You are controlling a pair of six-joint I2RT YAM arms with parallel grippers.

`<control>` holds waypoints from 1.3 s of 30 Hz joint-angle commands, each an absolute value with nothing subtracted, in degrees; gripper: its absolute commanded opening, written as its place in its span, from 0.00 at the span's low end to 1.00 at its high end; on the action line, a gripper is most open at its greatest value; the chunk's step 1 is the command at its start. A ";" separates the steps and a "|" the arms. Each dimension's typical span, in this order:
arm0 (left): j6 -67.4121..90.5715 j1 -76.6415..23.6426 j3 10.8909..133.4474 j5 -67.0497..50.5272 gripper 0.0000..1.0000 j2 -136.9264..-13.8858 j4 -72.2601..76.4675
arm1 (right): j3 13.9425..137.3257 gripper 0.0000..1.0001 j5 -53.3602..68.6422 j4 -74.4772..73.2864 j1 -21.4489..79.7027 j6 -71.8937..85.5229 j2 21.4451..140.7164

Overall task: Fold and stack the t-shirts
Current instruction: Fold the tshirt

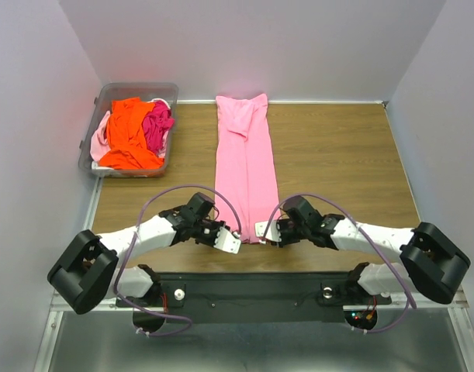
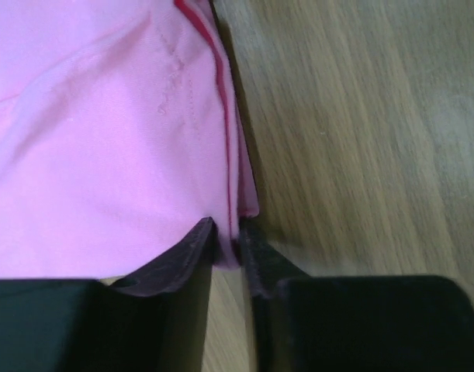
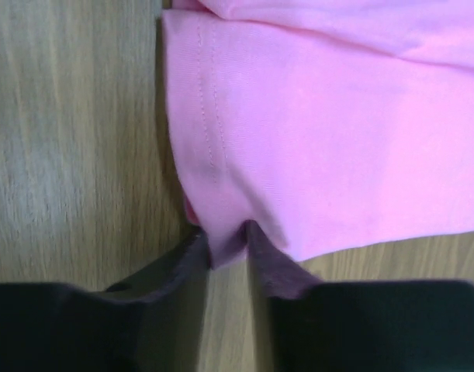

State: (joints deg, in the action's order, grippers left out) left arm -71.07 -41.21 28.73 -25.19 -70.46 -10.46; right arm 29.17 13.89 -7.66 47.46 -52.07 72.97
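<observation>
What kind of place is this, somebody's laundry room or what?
Probably a robot lab test cell, not a home: plain white walls box in a wooden table, two robot arms are mounted at its near edge, and a clear bin holds t-shirts beside a light pink t-shirt laid flat.

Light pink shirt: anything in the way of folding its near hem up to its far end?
Nothing visible. The left end effector and right end effector pinch the near corners of the light pink shirt; only its own flat strip lies ahead. The clear bin of other shirts sits at the far left, outside that path.
</observation>
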 commanded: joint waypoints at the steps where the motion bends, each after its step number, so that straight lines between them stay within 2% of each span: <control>1: -69.88 -41.48 29.35 -25.31 0.22 -72.42 -9.75 | 28.74 0.21 11.08 -5.18 48.08 -52.48 74.97; 2: -68.57 -41.48 29.96 -25.31 0.14 -72.42 -10.10 | 29.26 0.03 10.99 -5.36 47.99 -51.86 74.80; 3: -68.21 -41.48 30.67 -25.49 0.11 -72.25 -10.46 | 29.88 0.01 10.81 -5.97 47.99 -51.16 74.45; 7: -66.10 -41.48 35.05 -27.07 0.00 -69.09 -15.01 | 35.41 0.00 11.95 -14.12 47.99 -46.16 71.56; 11: -65.74 -41.57 38.49 -30.84 0.00 -66.28 -21.34 | 42.08 0.00 16.42 -22.40 48.08 -42.64 68.13; 18: -63.55 -45.88 40.07 -34.26 0.00 -61.35 -31.46 | 43.94 0.01 19.51 -31.10 49.13 -38.32 62.33; 24: -59.59 -42.03 41.39 -34.19 0.00 -59.59 -30.15 | 44.03 0.00 14.77 -31.12 48.96 -36.65 60.55; 32: -64.23 -29.37 53.07 -38.93 0.00 -71.87 -29.27 | 51.75 0.01 17.66 -28.22 39.83 -43.15 70.29; 39: -68.81 -24.71 63.71 -38.58 0.00 -84.10 -27.60 | 59.75 0.01 21.88 -26.98 32.18 -48.69 81.80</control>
State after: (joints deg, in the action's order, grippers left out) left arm -64.97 -26.79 58.48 -36.82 -80.07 -28.25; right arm 54.13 18.15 -29.56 35.20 -44.73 76.27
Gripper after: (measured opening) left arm 0.044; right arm 0.022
